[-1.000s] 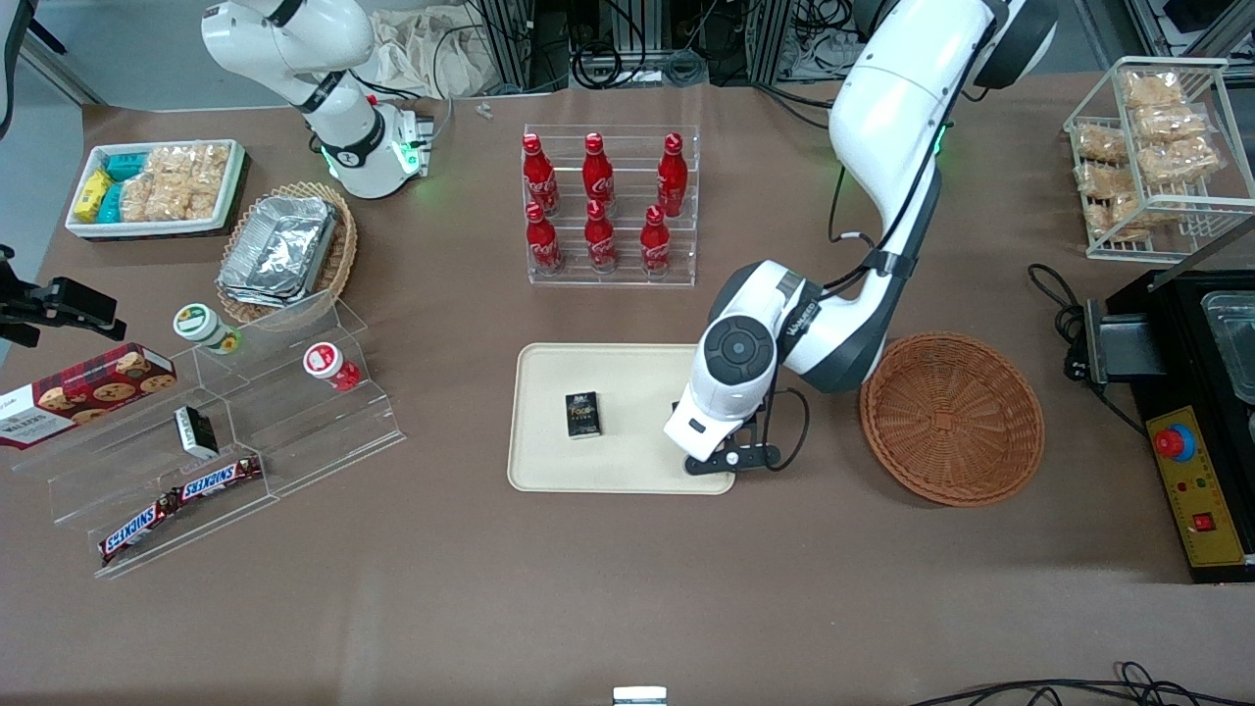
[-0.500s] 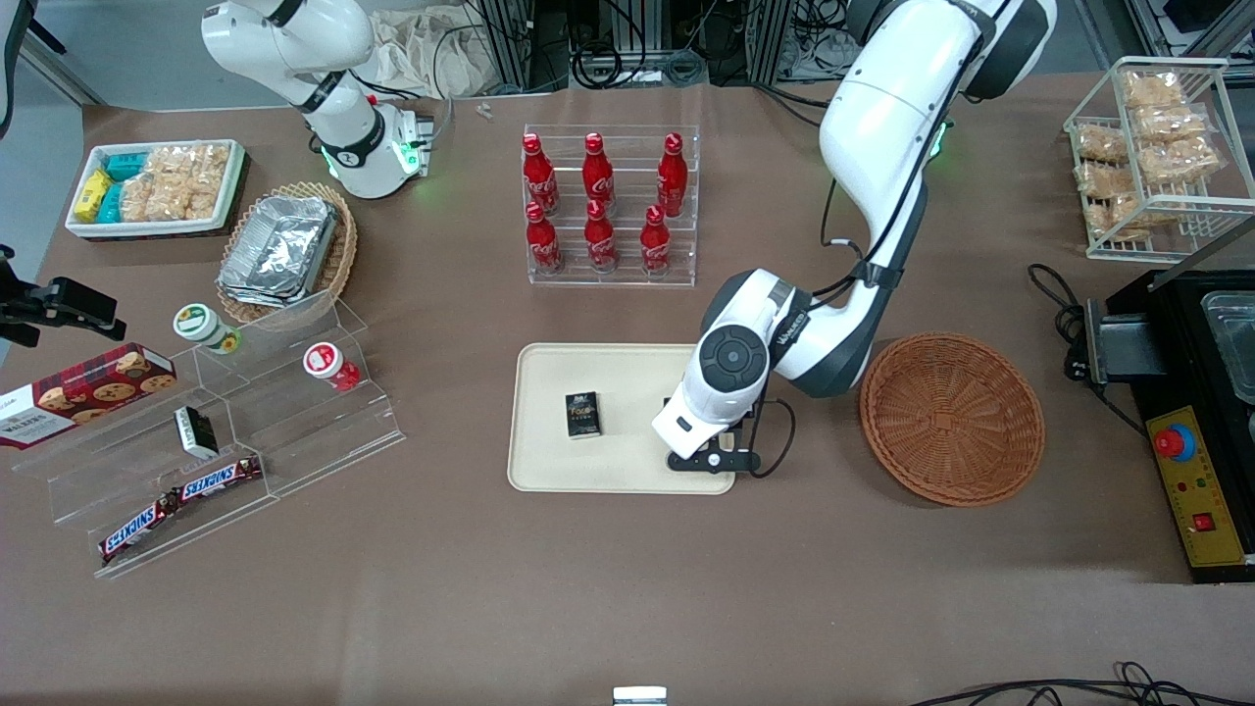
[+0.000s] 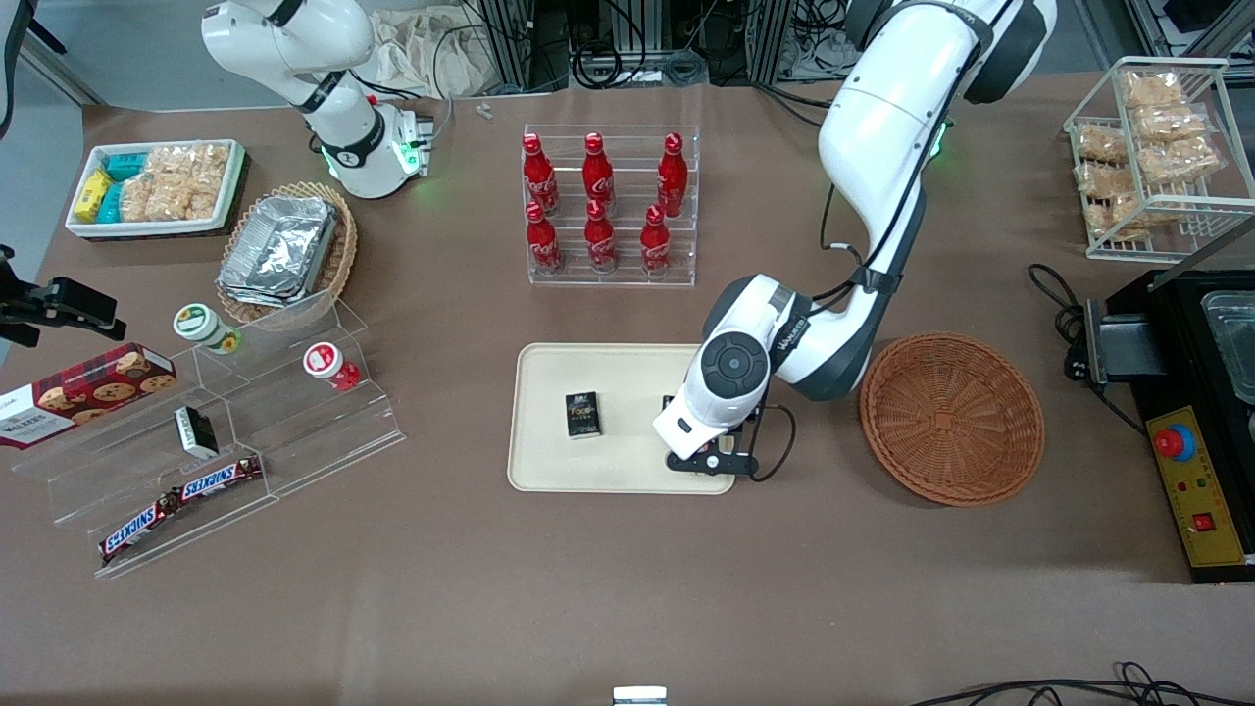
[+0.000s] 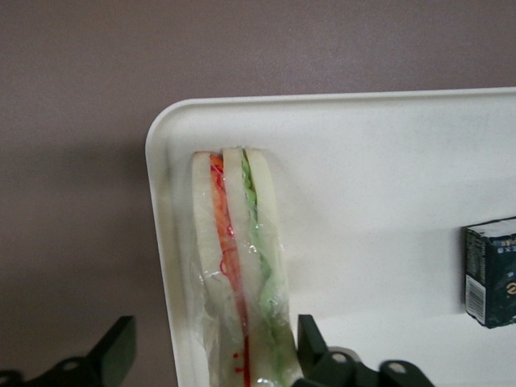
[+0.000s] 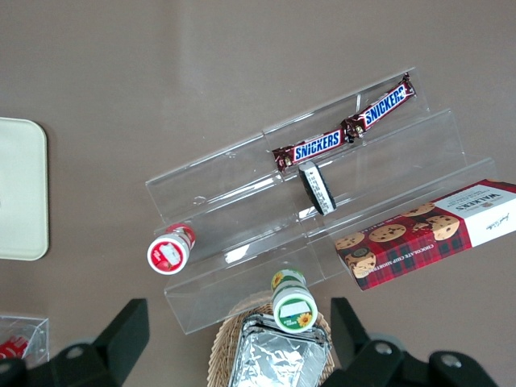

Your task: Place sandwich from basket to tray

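The sandwich, pale bread with orange, red and green filling in clear wrap, lies on the cream tray close to its rounded corner. My left gripper is open around it; one finger is near the wrap, the other stands well off, over the table. In the front view the gripper is low over the tray's corner nearest the camera, toward the working arm's end, and the arm hides the sandwich. The reddish-brown wicker basket lies beside the tray with nothing in it.
A small black box lies on the tray; it also shows in the left wrist view. A rack of red bottles stands farther from the camera. A clear stepped shelf and a black machine flank the table.
My left gripper has come down a little and is opening. The basket and black box have not moved.
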Controlling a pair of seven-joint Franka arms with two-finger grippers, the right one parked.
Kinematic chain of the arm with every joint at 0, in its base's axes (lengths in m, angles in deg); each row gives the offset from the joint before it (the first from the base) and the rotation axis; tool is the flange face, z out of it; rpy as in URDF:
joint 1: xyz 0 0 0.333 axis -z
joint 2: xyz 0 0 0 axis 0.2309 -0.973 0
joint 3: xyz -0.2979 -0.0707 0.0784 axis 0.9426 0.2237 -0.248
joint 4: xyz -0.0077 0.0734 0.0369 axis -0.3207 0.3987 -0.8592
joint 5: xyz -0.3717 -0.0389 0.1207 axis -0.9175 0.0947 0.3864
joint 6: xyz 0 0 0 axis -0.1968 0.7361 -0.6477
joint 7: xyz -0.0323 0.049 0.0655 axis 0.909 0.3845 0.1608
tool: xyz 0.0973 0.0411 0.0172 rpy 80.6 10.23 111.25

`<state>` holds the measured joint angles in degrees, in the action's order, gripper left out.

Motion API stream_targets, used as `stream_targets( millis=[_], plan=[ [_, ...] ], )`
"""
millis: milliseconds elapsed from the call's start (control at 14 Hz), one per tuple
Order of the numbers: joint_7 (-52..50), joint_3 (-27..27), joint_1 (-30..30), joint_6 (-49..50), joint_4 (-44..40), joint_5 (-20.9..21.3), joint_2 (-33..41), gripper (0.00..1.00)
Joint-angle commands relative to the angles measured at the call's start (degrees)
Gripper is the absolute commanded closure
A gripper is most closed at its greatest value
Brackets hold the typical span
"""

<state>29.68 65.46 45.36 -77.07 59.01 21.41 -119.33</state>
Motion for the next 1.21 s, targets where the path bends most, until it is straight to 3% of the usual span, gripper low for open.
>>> stream_targets(
  millis=[0,143,500,643,857,1143],
  plan=[
    [-2.05,-0.26,-0.62,0.81,-0.05,-4.00,2.54,0.02],
    [-2.93,-0.26,-1.24,4.14,-0.05,-6.57,4.57,0.01],
    [-3.73,-2.97,-6.50,21.19,4.06,-5.61,18.78,0.01],
    [-3.03,-2.98,-9.05,22.35,11.25,-1.68,27.64,0.01],
    [6.52,-3.07,-15.10,23.75,16.82,0.55,35.76,0.01],
    [19.80,-3.24,-23.55,26.74,14.99,1.59,36.91,0.01]
  ],
)
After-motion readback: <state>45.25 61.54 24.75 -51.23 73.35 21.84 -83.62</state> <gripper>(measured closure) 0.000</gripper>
